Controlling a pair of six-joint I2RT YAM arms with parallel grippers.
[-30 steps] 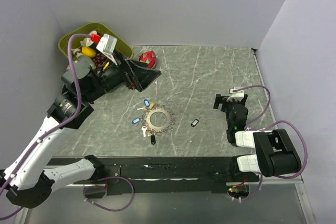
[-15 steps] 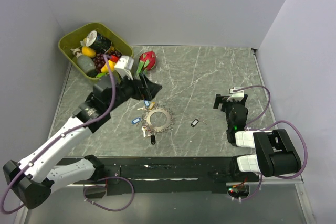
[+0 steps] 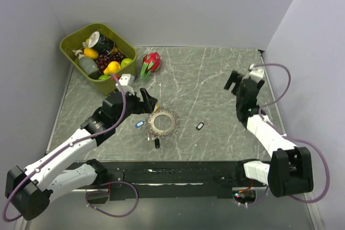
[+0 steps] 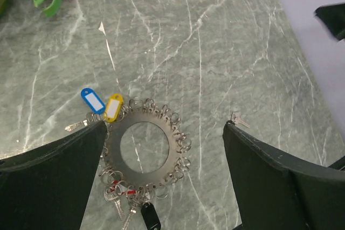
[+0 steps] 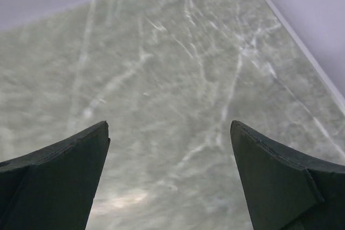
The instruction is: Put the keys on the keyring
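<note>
Two hands are gaping wide, gripping nothing: the left hand (image 4: 164,127) is hovering over the keyring (image 4: 173,146), lying on the surface (image 4: 226,52) below its fingertips with the keys (image 4: 92,100) fringing it, while the right hand (image 5: 170,127) is hanging well apart.

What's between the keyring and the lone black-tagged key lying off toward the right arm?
Nothing. In the top external view, only bare marble table separates the keyring from that black-tagged key.
</note>
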